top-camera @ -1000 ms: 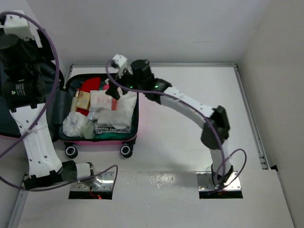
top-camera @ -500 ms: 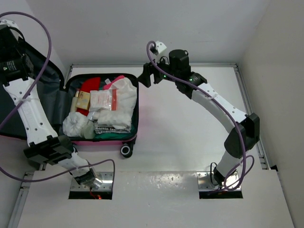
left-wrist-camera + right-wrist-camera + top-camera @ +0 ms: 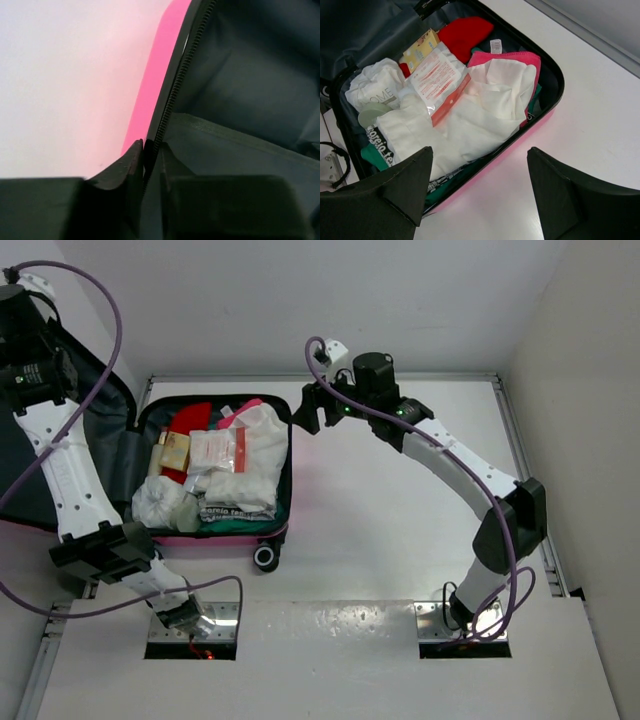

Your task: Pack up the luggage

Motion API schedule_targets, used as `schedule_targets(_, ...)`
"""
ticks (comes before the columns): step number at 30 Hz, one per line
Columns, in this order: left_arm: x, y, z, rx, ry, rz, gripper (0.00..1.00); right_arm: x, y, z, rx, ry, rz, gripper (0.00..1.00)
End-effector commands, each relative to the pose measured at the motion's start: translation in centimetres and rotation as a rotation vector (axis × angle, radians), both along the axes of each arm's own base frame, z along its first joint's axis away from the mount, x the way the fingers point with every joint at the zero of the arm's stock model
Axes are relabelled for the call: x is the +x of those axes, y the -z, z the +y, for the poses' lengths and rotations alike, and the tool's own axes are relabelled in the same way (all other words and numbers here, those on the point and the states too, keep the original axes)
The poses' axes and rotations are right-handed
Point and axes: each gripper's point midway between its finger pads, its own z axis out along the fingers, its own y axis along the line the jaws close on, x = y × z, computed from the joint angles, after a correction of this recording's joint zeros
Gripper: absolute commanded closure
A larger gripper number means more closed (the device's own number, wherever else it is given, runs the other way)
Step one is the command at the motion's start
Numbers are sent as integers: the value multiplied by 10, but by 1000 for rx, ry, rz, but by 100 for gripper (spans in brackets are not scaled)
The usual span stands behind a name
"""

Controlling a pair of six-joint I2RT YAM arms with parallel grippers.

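Two arms are working at the luggage [image 3: 215, 537] in the top view. It is lying open on the table [image 3: 400, 520], wheels toward the arm bases and long axis running away from them. Its lid [image 3: 112, 435] is standing up along the luggage's left side, where the left arm is reaching, so that arm is the nearer one for swinging the lid rightward over the packed clothes [image 3: 250, 455]. The right claw [image 3: 308, 408] is hovering just off the luggage's far right corner, spread wide and holding nothing. In the left wrist view, the left claw [image 3: 150, 146] is pinching the lid's zippered rim, pink shell on one side, grey lining on the other. The right wrist view is looking down on the filled luggage between its parted fingers. A second ago the right claw was over the clothes; the left claw, then wide, is now clamping the rim.
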Motion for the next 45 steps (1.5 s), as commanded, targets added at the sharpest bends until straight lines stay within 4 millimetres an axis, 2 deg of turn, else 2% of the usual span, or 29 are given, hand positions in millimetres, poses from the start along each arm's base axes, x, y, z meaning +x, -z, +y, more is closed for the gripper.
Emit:
schedule_targets(1, 19, -21, -31, 35, 108, -75, 86, -3, -28, -13, 33, 9, -65, 25)
schedule_targets(4, 38, -29, -59, 36, 213, -98, 97, -5, -30, -24, 26, 25, -70, 25)
schedule_targets(6, 68, -30, -104, 39, 338, -92, 100, -4, -26, -39, 20, 54, -63, 25)
schedule_targets(7, 85, -34, -142, 46, 432, -103, 100, -4, -24, -41, 22, 61, -55, 25)
schedule_targets(9, 106, -30, -188, 38, 543, -95, 100, -4, -19, -60, 19, 98, -40, 25)
schedule_targets(10, 115, -30, -216, 43, 620, -89, 93, -5, -18, -63, 23, 106, -29, 25)
schedule_targets(11, 125, -28, -276, 23, 765, -97, 75, -5, -11, -78, 18, 137, -13, 25)
schedule_targets(12, 124, -32, -310, 2, 857, -124, 60, -3, -8, -84, 23, 156, 2, 25)
schedule_targets(13, 124, -42, -353, -31, 998, -170, 23, -5, -4, -88, 29, 169, 24, 25)
schedule_targets(14, 110, -51, -418, -79, 1169, -218, 10, -1, 7, -105, 23, 210, 51, 25)
schedule_targets(15, 99, -58, -457, -170, 1267, -272, 0, -1, 13, -109, 30, 229, 83, 25)
schedule_targets(17, 56, -89, -548, -283, 1539, -384, 0, 5, 29, -130, 27, 289, 137, 25)
schedule_targets(20, 10, -127, -588, -448, 1621, -580, 0, 15, 43, -154, 40, 367, 193, 25)
schedule_targets(22, -1, -151, -565, -554, 1549, -719, 0, 20, 49, -167, 62, 416, 225, 25)
schedule_targets(25, 7, -151, -518, -493, 1328, -746, 0, 22, 62, -182, 83, 468, 275, 25)
schedule_targets(27, 8, -156, -453, -391, 1159, -770, 0, 18, 68, -182, 91, 465, 307, 26)
schedule_targets(28, 20, -132, -435, -357, 1081, -710, 3, 16, 70, -181, 98, 462, 321, 26)
schedule_targets(29, 28, -128, -387, -306, 968, -702, 5, 14, 71, -180, 97, 457, 322, 26)
schedule_targets(31, 19, -125, -328, -300, 815, -697, 7, 8, 75, -174, 100, 430, 347, 28)
schedule_targets(32, 17, -107, -292, -254, 712, -599, 7, 0, 78, -169, 94, 393, 356, 29)
schedule_targets(35, 10, -62, -232, -197, 545, -407, 7, -18, 97, -155, 40, 349, 400, 30)
schedule_targets(37, 8, -20, -216, -199, 546, -274, 7, -23, 111, -148, 11, 328, 437, 31)
schedule_targets(38, 4, -2, -191, -200, 478, -227, 6, -26, 117, -146, 2, 325, 458, 32)
schedule_targets(39, 8, 39, -185, -231, 477, -88, 6, -29, 125, -139, -8, 314, 487, 32)
schedule_targets(40, 3, 39, -169, -235, 425, -99, 6, -28, 126, -138, -11, 314, 490, 32)
schedule_targets(41, 10, 81, -161, -296, 424, 26, 6, -29, 129, -133, -16, 306, 499, 32)
schedule_targets(42, 2, 103, -131, -349, 340, 68, 6, -28, 128, -127, -19, 296, 507, 32)
schedule_targets(44, -1, 151, -101, -496, 297, 148, 10, -23, 130, -117, -21, 280, 526, 32)
schedule_targets(45, -2, 161, -95, -531, 291, 163, 12, -24, 133, -113, -19, 262, 546, 32)
